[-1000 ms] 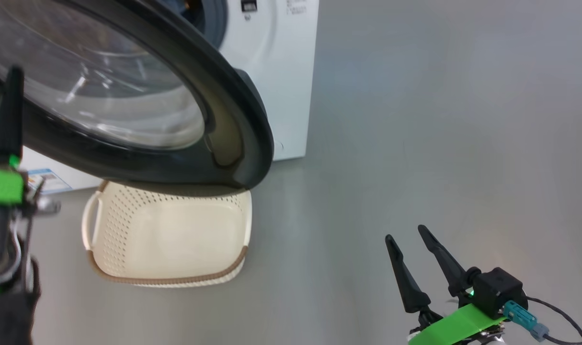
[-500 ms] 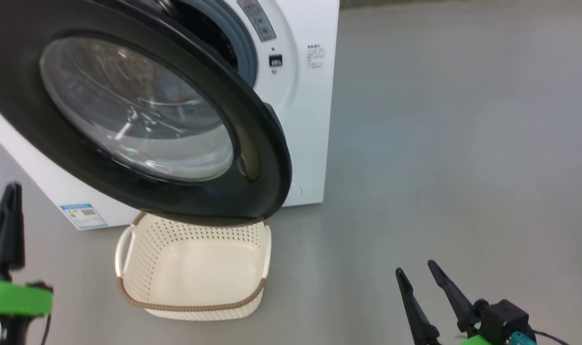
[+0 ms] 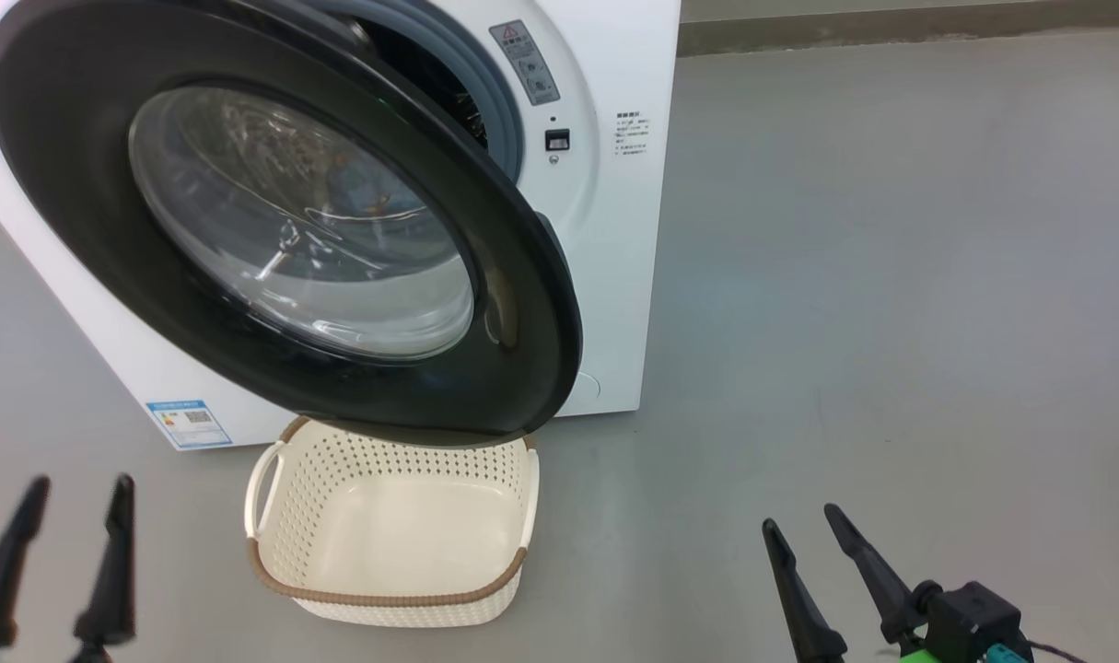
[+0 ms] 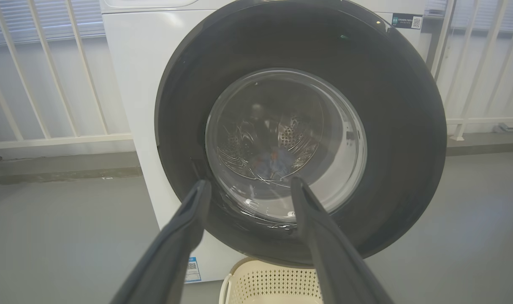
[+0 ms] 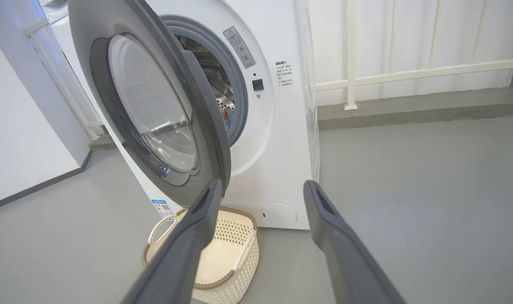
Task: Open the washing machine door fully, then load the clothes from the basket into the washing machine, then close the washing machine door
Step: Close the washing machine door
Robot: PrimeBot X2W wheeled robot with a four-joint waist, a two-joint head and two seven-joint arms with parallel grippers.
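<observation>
glossy black washing machine door (image 3: 292,230), likely rigid and slick; i push its free edge, not the glass. left gripper (image 3: 82,482), right gripper (image 3: 800,517): fingers apart, empty.

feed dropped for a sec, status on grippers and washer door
Left gripper open, empty. Right gripper open, empty. Washing machine door partly open. Basket empty, sitting below door.

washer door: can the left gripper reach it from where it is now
Probably yes: the left gripper is open and empty, and the door faces it with nothing between. The basket sits lower.
</observation>
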